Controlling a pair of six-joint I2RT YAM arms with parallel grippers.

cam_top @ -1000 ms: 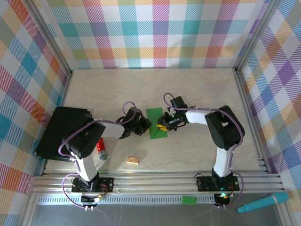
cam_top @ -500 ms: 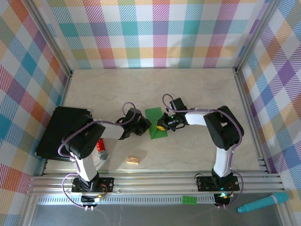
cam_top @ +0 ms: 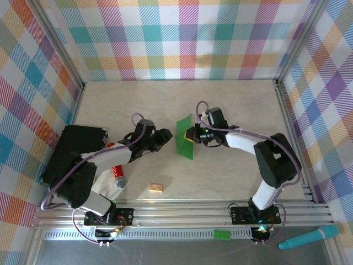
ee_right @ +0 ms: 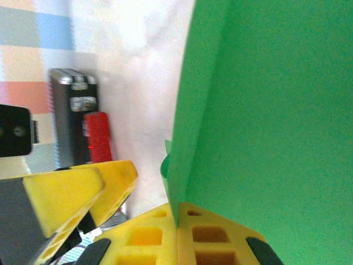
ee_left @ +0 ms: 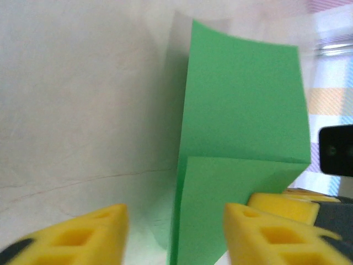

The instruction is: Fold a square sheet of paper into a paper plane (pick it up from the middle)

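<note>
Step in hand: judged to be mid-fold. The square sheet of paper carries at least one crease and a doubled flap. It is not yet a dart.
Right gripper: jaws closed on the sheet. In the wrist view the green edge runs down into the seam between the yellow pads.
Left gripper: jaws spread wide, holding nothing.
Sheet position: lifted at a tilt, reaching from the right jaws toward the left jaws. Seen from the left wrist, it stands on edge ahead of the open jaws, nearer the right-hand finger than the other. I cannot tell whether its lower edge touches the counter.
Clearance: from overhead, the left jaws sit just beside the sheet's free side and apart from it.
Method advised: keep the right jaws firmly closed as the anchor. Bring the left jaws in square to the free edge, so that both fingers straddle the paper before closing. Close near the existing crease line, not at a corner.
Handling note: the paper looks thin and will likely bow if pushed from one side.
Risk: a skewed approach could shove the sheet sideways out of the right jaws, or set a crooked crease.
Clutter: a red cylinder and a small wooden block lie below the left jaws in the overhead view, well apart from the sheet.
</note>
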